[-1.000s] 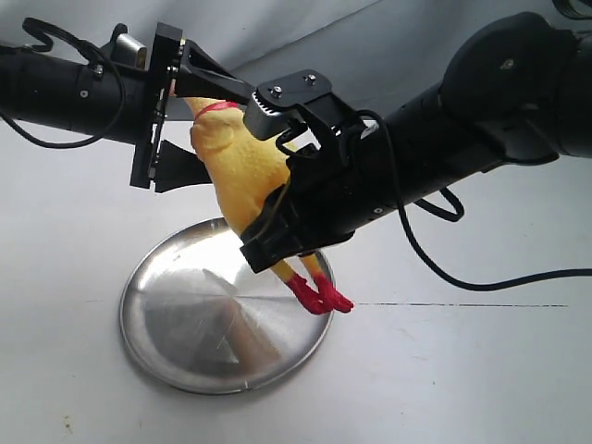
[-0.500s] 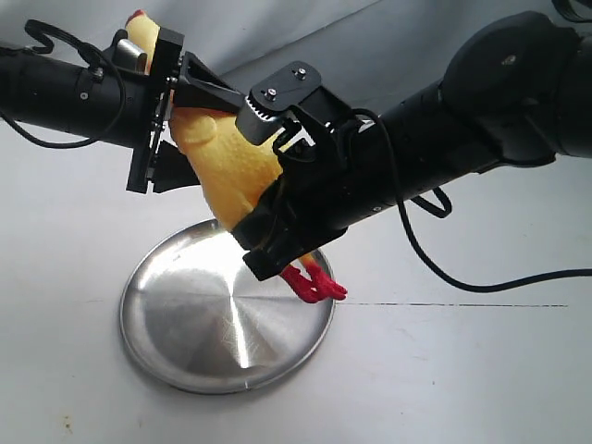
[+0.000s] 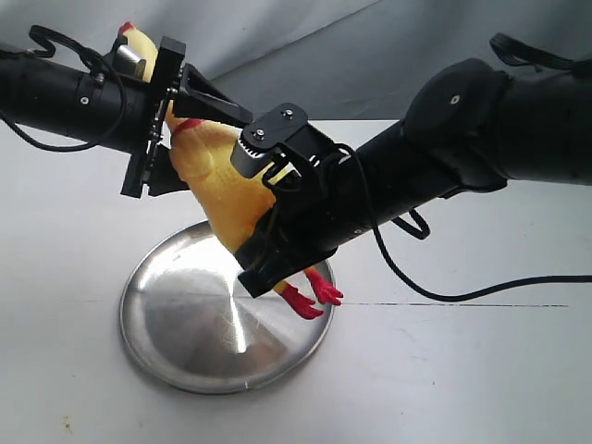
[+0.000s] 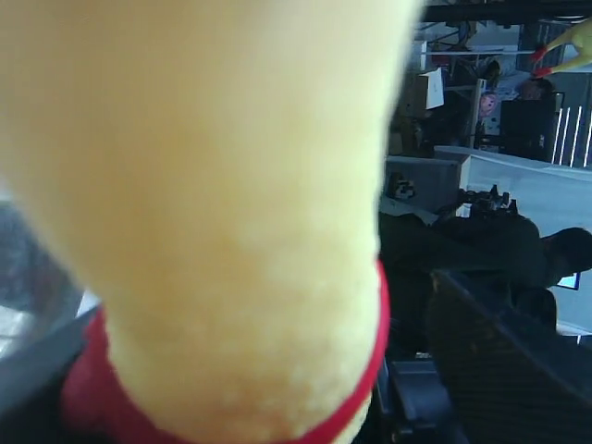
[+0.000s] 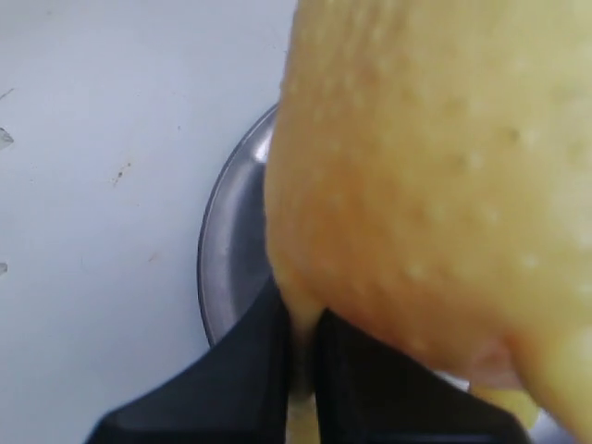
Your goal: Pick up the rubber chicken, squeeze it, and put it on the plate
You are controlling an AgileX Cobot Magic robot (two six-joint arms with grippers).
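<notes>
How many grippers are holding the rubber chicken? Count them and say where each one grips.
2. The left gripper clamps the rubber chicken at its upper body, near the red collar. The right gripper pinches its lower body just above the feet, above the plate.

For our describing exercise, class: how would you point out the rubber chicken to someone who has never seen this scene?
Find the shiny round plate on the white table. Above it, the rubber chicken is gripped by the left gripper and right gripper. It is the only yellow thing, with red feet.
</notes>
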